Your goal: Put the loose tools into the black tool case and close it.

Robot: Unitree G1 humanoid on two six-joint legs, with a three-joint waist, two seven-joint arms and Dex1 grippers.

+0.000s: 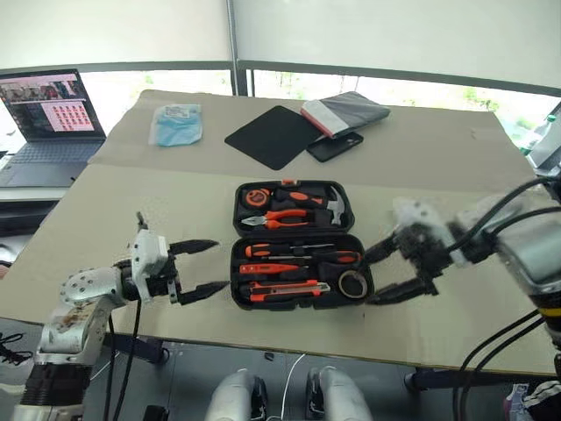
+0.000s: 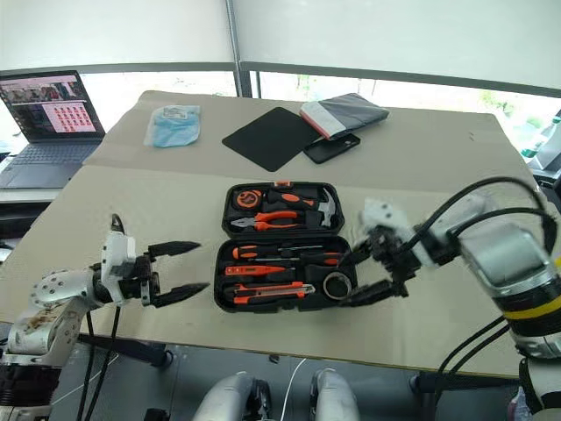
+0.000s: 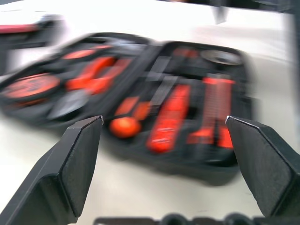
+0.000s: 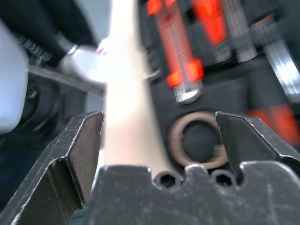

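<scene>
The black tool case [image 1: 302, 233] lies open in the middle of the table. Its near half holds two black-and-orange screwdrivers [image 1: 302, 253], a slim orange screwdriver [image 1: 267, 268], the utility knife [image 1: 285, 290] and the grey tape roll [image 1: 352, 283] in the near right corner. The far half holds pliers, a hammer and a tape measure. Left of the case my left gripper [image 1: 219, 266] stands open and empty, pointing at its side. My right gripper [image 1: 368, 281] is open at the case's right end, just beside the tape roll [image 4: 176, 140], holding nothing.
A black mat [image 1: 274, 136], a black phone [image 1: 335, 146] and a grey-and-red pouch [image 1: 346, 112] lie beyond the case. A blue packet [image 1: 177, 123] sits at the far left, with a laptop [image 1: 48, 110] off the table's left side. The front edge runs just below the case.
</scene>
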